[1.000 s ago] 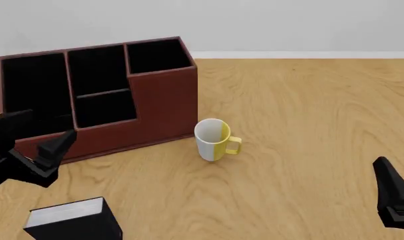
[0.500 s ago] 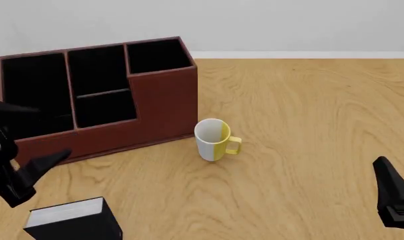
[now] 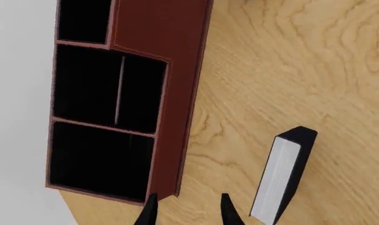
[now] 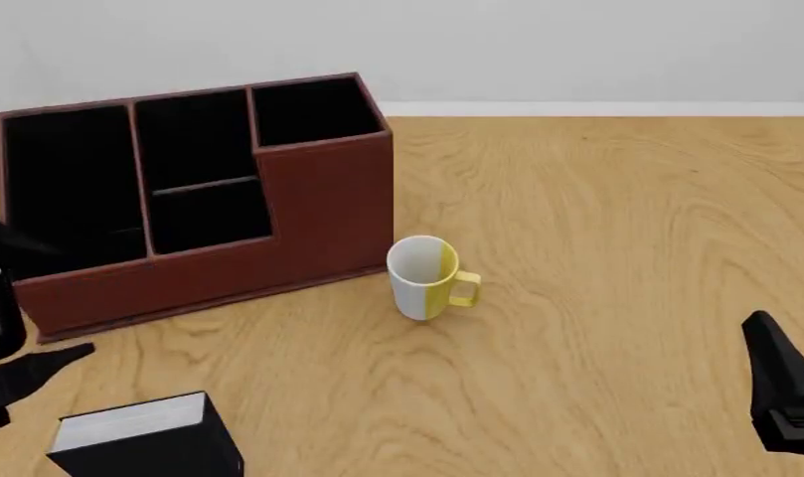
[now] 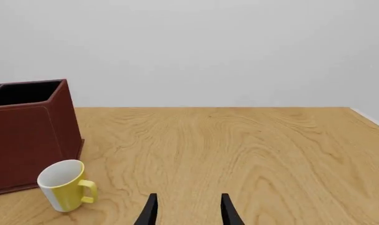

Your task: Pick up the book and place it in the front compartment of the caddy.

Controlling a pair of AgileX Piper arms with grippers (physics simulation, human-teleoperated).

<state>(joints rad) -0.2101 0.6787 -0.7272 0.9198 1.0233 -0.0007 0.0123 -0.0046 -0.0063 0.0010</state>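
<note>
The black book (image 4: 143, 438) with white page edges stands on the table at the near left; in the left wrist view the book (image 3: 282, 176) is upright on the wood. The reddish-brown caddy (image 4: 315, 189) sits behind it at the back left, its black compartments showing nothing inside. My left gripper (image 4: 28, 383) hangs at the left edge, just left of the book and in front of the caddy's (image 3: 186, 70) near corner. Its fingers (image 3: 150, 213) are open and hold nothing. My right gripper (image 4: 782, 397) is at the near right, open and empty (image 5: 188, 212).
A white and yellow mug (image 4: 425, 277) stands upright just right of the caddy's front corner; the right wrist view shows the mug (image 5: 64, 185) beside the caddy (image 5: 26, 122). Bare wooden table (image 4: 614, 248) stretches across the middle and right.
My left gripper has swung left and toward the near edge, away from the caddy's front wall, ending beside the book. The right arm, book and mug have not moved.
</note>
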